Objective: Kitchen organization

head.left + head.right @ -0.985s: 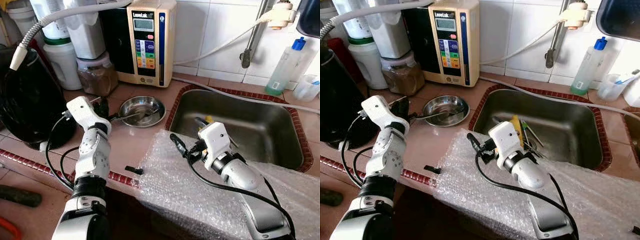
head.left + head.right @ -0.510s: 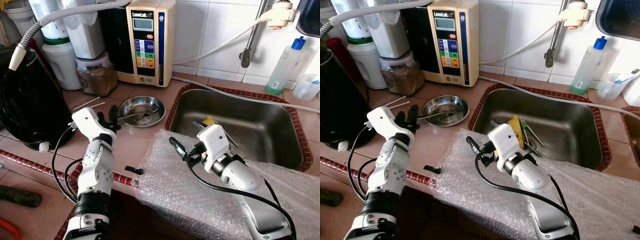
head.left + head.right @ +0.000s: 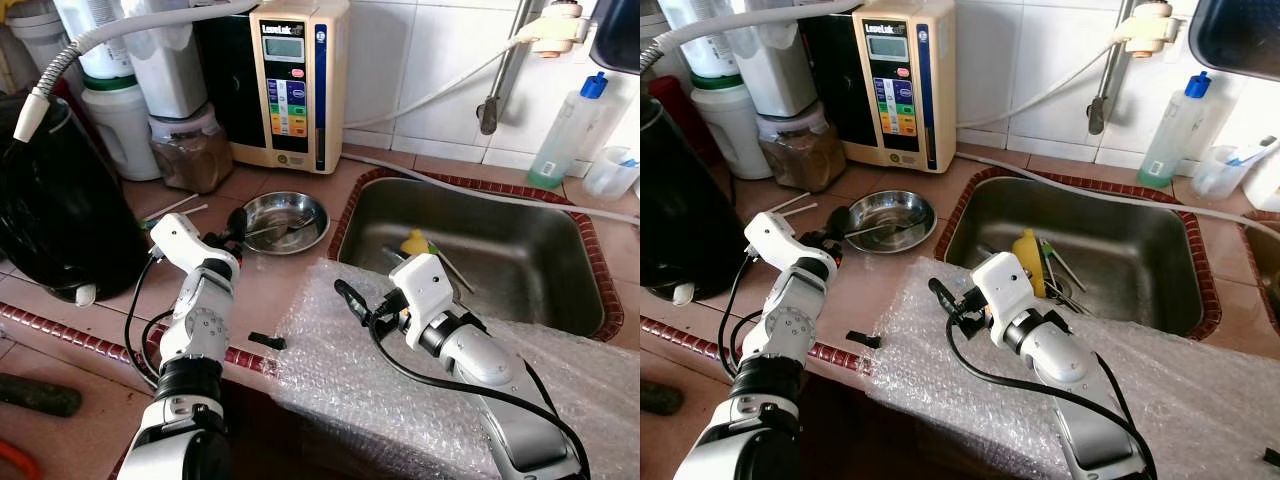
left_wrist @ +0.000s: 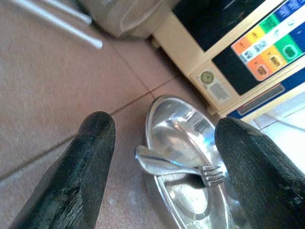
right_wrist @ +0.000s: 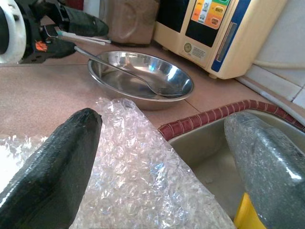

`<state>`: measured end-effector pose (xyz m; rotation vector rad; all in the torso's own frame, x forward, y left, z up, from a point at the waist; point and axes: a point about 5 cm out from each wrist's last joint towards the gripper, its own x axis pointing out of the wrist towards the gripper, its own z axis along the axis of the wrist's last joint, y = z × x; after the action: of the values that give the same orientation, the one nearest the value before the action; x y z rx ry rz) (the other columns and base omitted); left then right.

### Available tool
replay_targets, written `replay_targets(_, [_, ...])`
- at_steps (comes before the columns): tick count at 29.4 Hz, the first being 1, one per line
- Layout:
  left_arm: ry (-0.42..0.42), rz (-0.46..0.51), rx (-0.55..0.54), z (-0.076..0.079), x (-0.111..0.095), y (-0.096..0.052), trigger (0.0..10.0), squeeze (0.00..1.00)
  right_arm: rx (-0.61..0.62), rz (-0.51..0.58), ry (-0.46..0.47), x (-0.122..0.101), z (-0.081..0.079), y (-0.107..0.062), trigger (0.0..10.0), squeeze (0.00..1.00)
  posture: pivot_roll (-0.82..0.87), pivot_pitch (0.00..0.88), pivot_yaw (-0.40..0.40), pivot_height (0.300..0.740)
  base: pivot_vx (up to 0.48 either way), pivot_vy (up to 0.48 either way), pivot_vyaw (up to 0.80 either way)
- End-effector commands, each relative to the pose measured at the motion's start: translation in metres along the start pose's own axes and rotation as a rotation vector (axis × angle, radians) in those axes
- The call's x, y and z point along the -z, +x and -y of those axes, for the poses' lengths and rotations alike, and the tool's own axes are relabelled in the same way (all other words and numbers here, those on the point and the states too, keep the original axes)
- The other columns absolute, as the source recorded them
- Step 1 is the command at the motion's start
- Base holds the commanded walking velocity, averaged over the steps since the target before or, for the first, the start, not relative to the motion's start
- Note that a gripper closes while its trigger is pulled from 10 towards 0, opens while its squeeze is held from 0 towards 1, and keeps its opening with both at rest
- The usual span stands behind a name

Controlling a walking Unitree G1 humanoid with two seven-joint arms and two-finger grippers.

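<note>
**A:** Where did you have the fork [image 4: 178, 169] at that moment?

**B:** It lay in the shallow steel bowl [image 3: 286, 221] on the tiled counter [image 3: 268, 285], between the water ionizer [image 3: 291, 80] and the sink [image 3: 480, 255]. The tines rested in the bowl; the handle ran out over the rim toward your left side.

**A:** And which arm was nearer?

**B:** Your left gripper [image 4: 162, 167], clearly. It sat low over the counter just beside the bowl's rim, fingers spread wide with nothing between them. In its wrist view the fork's handle end lay squarely in the gap between the two fingers [image 4: 76, 176], so the fork was straight ahead of you.

**A:** The fork's long axis?

**B:** Roughly along your line of approach, handle first, tilted up a little by the bowl's rim. I judged that you needed only a short push forward before closing on the handle.

**A:** The right side?

**B:** Your right gripper [image 5: 157, 157] hovered over the bubble wrap [image 3: 400, 390] at the sink's near edge, also wide open and empty, pointed at the bowl but well apart from it. The left was your better choice.
</note>
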<state>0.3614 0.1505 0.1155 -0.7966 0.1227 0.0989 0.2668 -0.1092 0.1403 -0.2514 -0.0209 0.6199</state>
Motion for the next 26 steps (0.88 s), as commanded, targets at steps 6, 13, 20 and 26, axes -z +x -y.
replay_targets(6, [-0.076, -0.054, -0.029, 0.0015, 0.0029, 0.0065, 10.0, 0.0, -0.005, 0.021, -0.022, -0.0071, 0.0005, -0.001, 10.0, 0.0, -0.08, 0.0, 0.047, 0.74, 0.0, 0.0, 0.0])
replay_targets(13, [-0.163, -0.078, -0.014, 0.0003, 0.0073, 0.0072, 0.0, 0.0, -0.007, 0.019, -0.019, -0.0066, -0.0013, -0.0012, 10.0, 0.0, -0.08, 0.0, 0.047, 0.74, 0.0, 0.0, 0.0])
replay_targets(20, [-0.212, -0.083, -0.003, 0.0032, 0.0072, 0.009, 0.0, 0.0, -0.017, 0.024, -0.013, -0.0078, -0.0009, -0.0003, 10.0, 0.0, -0.08, 0.0, 0.046, 0.74, 0.0, 0.0, 0.0])
replay_targets(26, [-0.247, -0.092, 0.009, 0.0053, 0.0078, 0.0094, 0.0, 0.0, -0.073, 0.043, 0.009, -0.0111, -0.0068, -0.0013, 10.0, 0.0, -0.08, 0.0, 0.048, 0.74, 0.0, 0.0, 0.0])
